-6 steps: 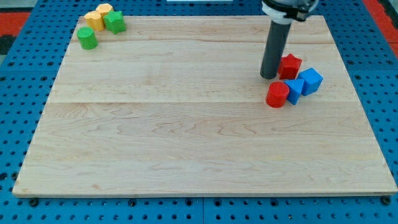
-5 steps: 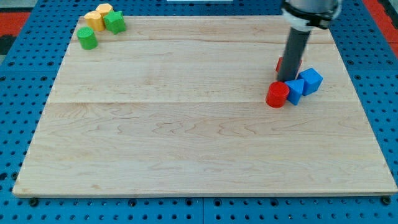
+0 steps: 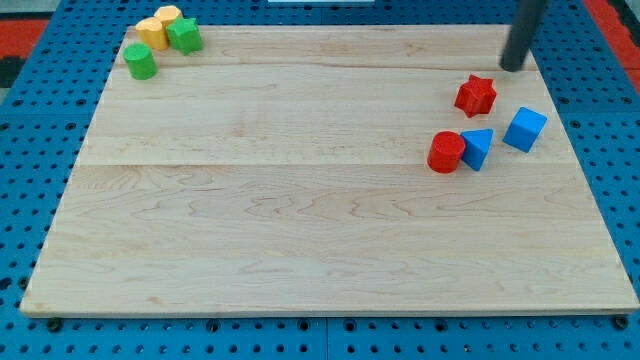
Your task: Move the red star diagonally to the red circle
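The red star lies on the wooden board at the view's right. The red circle, a short cylinder, stands below and a little to the left of it, with a clear gap between them. My tip is above and to the right of the red star, near the board's top right corner, touching no block. A blue triangular block touches the red circle's right side. A blue cube lies apart, further right.
At the view's top left corner of the board sit a green cylinder, a green star-like block and two yellow blocks. The board lies on a blue pegboard surface.
My tip has moved from beside the red star up and to the right. The red star has shifted slightly up and right, and the blue cube has moved right, away from the blue triangle.
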